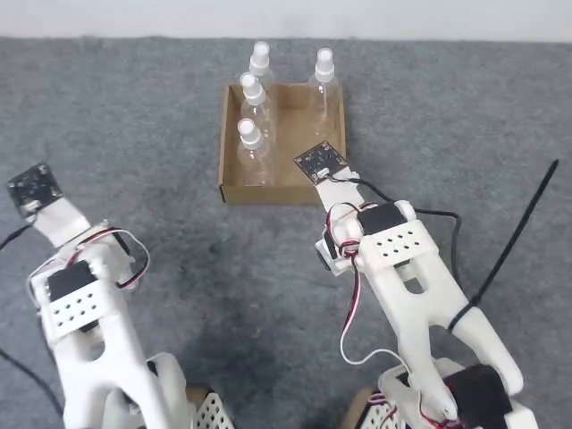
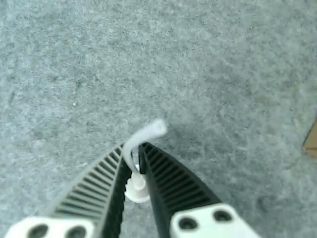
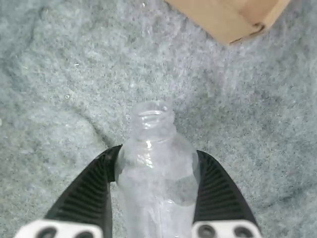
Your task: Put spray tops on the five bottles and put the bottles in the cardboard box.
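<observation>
The open brown cardboard box (image 1: 231, 143) sat on the grey carpeted surface (image 1: 134, 116) and served as the reference point. Four clear plastic bottles fitted with white spray tops occupied the box: one (image 1: 254, 157) by the near wall, one (image 1: 258, 109) behind it, one (image 1: 262, 64) at the far wall and one (image 1: 324, 85) in the far right corner.

The right end effector (image 3: 156, 153) was located just outside the box's near right corner (image 3: 228, 15). Its black ribbed fingers (image 3: 94, 188) were clamped on either side of a fifth clear plastic bottle (image 3: 156, 171). This bottle had an open threaded neck (image 3: 153, 111) with no top fitted.

The left end effector (image 2: 134, 153) was located well away from the box, to the near left of it, over bare surface. Its fingers (image 2: 168, 178) were pressed together on a white spray top with a curved dip tube (image 2: 148, 133). The tube projected past the fingertips.
</observation>
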Available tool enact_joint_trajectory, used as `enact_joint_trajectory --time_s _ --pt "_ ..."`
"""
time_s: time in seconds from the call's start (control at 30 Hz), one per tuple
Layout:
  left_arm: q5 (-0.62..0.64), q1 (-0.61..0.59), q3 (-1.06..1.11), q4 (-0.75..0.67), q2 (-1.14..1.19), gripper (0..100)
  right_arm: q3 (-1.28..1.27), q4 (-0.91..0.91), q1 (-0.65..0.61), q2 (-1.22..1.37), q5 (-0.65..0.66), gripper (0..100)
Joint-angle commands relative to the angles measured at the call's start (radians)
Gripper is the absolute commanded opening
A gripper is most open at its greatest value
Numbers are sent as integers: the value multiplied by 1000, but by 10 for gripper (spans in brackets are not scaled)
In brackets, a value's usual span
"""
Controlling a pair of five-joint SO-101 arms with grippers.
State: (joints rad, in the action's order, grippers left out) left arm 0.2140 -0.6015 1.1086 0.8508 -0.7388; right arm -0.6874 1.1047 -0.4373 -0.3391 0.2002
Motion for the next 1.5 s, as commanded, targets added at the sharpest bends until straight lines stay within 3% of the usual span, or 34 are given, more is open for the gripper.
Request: enact_joint_trajectory --time_s 0.0,0.17,0.33,0.67,1.33,1.47 --pt "11 -17 -61 -15 -34 103 9 -19 5 -50 -2 40" --pt "71 -121 -131 94 -40 235 9 -21 7 -50 -2 40" --pt "54 -218 -157 163 -34 258 9 -21 5 -50 -2 40" --pt "-152 -358 -142 158 -40 258 9 -21 5 -50 -2 40" --pt "-651 -354 -21 163 -31 258 9 -21 7 -50 -2 40" --pt "-672 -354 -16 164 -31 258 9 -21 7 -50 -2 40"
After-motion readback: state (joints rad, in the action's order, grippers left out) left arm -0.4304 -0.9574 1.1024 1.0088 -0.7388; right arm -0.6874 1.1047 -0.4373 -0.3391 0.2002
